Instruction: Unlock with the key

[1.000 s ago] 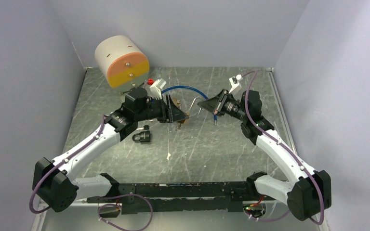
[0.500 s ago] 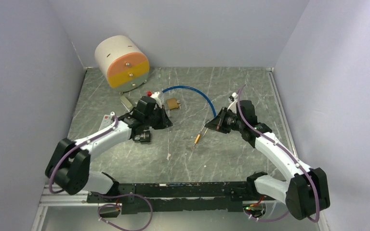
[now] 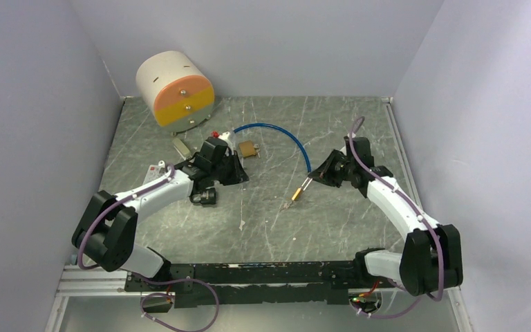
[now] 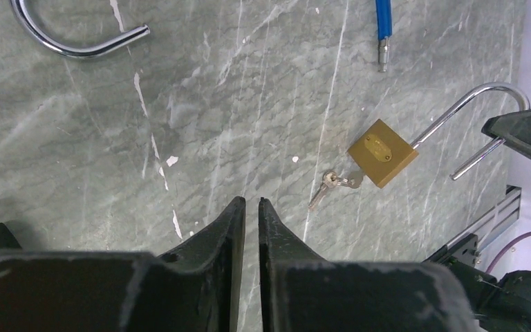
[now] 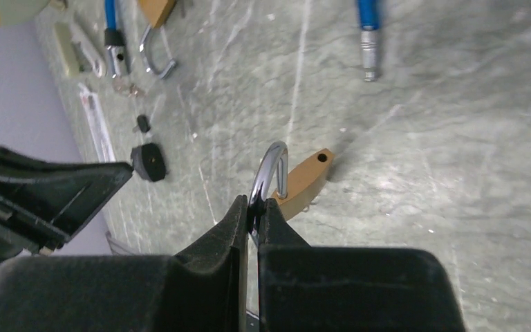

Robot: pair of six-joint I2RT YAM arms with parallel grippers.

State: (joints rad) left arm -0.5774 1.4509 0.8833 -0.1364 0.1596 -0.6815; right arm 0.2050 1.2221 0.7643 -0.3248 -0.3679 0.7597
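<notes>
The right gripper [image 5: 253, 209] pinches the shackle [image 5: 271, 162] tight. The padlock [image 5: 304, 180] tilts below it, on or just above the table [image 4: 180, 104], between the arms, with the key [image 4: 332, 183] in its body. The left gripper [image 4: 251, 204], well apart, is nearly closed on nothing. One shackle leg looks free, so unlocking seems done. The next move likely calls for a gentle set-down.

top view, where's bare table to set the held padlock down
Bare: back right, between the blue cable and the right wall; near middle, between the held padlock and the front rail, bar a white speck. Crowded: back left, around the drum, second brass lock and black padlock.
</notes>
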